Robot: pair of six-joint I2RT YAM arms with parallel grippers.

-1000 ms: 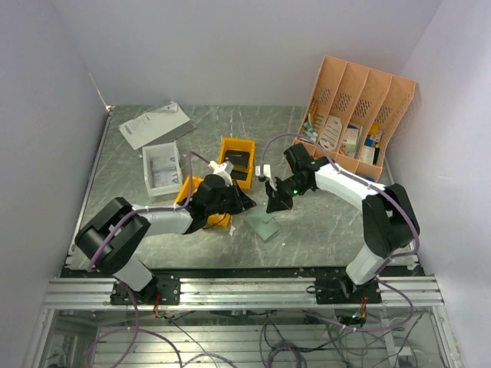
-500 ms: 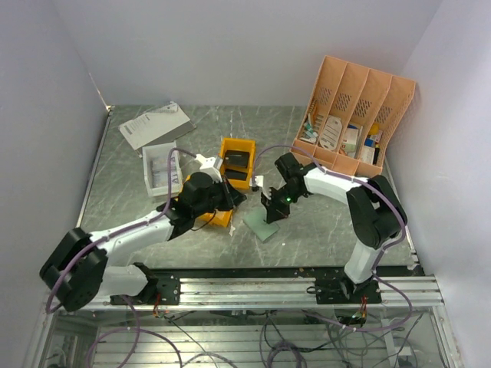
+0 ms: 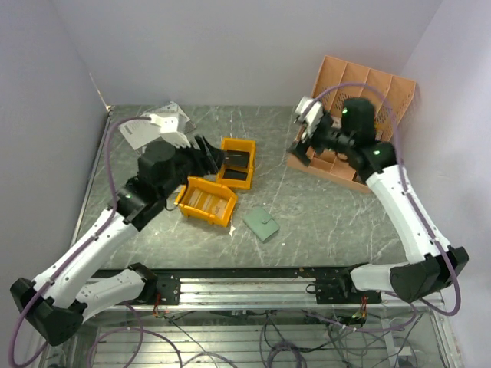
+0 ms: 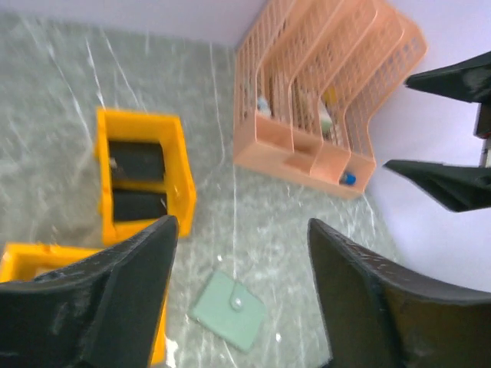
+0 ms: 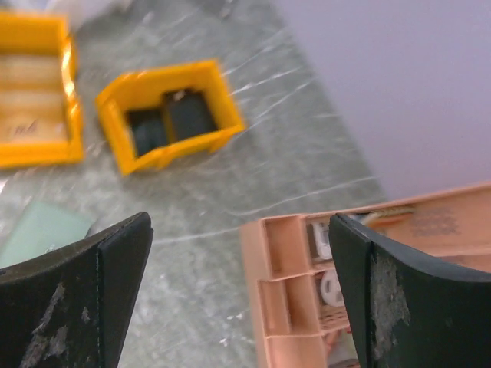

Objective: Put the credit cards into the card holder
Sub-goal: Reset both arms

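Observation:
The card holder (image 3: 262,224) lies shut and flat on the grey table, a small grey-green wallet with a snap; it also shows in the left wrist view (image 4: 229,309) and at the left edge of the right wrist view (image 5: 37,230). No credit cards show; they are hidden or out of view. My left gripper (image 3: 205,150) hangs raised over the orange bins, left of the holder, open and empty (image 4: 244,226). My right gripper (image 3: 301,144) is raised in front of the peach organiser, open and empty (image 5: 242,222). Neither gripper touches the holder.
An orange bin (image 3: 236,162) holds two dark blocks. A second orange bin (image 3: 205,201) with pale contents sits beside it. The peach desk organiser (image 3: 368,92) stands at the back right. A paper sheet (image 3: 142,129) lies at the back left.
Both arms have lifted up and away from the card holder, left arm leftward, right arm toward the organiser. Both grippers have opened. The holder stays where it was.

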